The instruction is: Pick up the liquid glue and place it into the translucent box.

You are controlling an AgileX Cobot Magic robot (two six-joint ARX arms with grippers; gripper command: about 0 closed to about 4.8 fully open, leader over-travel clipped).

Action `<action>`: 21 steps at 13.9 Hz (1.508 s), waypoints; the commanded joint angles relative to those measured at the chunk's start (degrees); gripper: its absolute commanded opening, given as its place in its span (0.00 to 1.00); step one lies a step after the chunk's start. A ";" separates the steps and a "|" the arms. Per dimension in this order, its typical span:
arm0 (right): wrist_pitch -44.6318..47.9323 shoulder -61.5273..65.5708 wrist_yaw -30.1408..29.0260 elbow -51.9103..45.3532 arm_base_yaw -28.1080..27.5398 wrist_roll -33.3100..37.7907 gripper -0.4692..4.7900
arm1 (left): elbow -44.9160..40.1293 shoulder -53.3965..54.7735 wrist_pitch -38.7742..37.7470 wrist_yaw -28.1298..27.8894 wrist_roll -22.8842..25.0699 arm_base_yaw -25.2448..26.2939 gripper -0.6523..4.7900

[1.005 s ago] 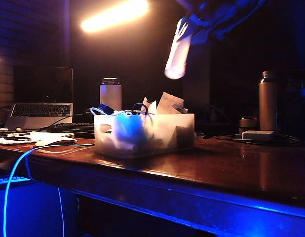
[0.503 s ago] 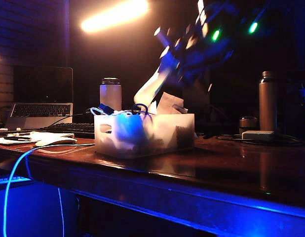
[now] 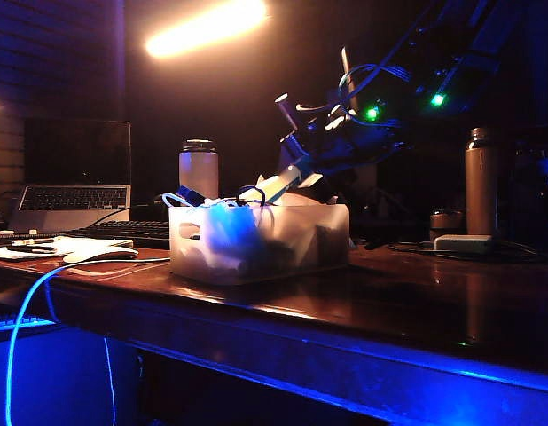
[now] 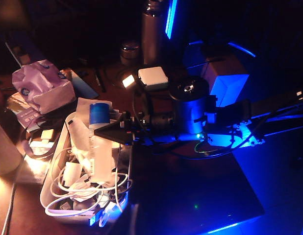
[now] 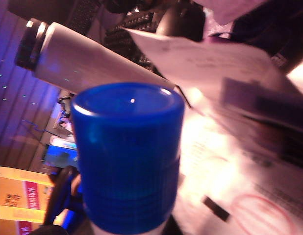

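Observation:
The liquid glue [image 3: 276, 185] is a small white bottle with a blue cap. It slants down over the translucent box [image 3: 256, 241], its lower end at rim level among the clutter. My right gripper [image 3: 296, 169] is opening around the bottle's body. In the left wrist view the glue [image 4: 100, 147] lies lengthwise above the box [image 4: 53, 176], with the right gripper [image 4: 114, 133] across it. The blue cap [image 5: 127, 156] fills the right wrist view. My left gripper is not in view.
The box holds white cables [image 4: 88, 191], papers and small items. A white bottle with a dark lid [image 3: 199, 169] stands behind it, and a tall metal flask [image 3: 481, 182] stands at the right. Also there: a laptop [image 3: 74, 182], a white charger [image 3: 463, 242], a purple packet [image 4: 41, 88].
My right arm has come down from high above the table with the glue. The bottle swung from hanging steeply to slanting low over the box. The left arm stayed still.

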 commanded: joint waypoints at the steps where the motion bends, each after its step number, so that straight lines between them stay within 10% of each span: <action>1: 2.21 -0.57 -2.10 0.37 -0.02 -0.28 0.69 | 0.20 -0.22 0.39 0.44 -0.15 0.00 0.11; 11: -10.80 -13.73 0.17 0.35 -5.90 -21.70 0.68 | 0.20 -0.22 -0.28 0.46 -0.17 0.00 0.11; 14: -22.25 -21.62 6.84 0.35 -8.66 -36.52 0.11 | 0.20 -0.35 -0.74 0.48 -0.17 0.00 0.11; 17: -36.24 -31.95 12.66 0.22 -8.76 -56.04 0.09 | 0.20 -1.16 -0.46 0.44 -0.15 0.00 0.11; 21: -41.94 -46.93 14.99 -1.51 -8.70 -55.84 0.09 | 0.20 -2.78 -0.55 0.44 -0.17 0.00 0.11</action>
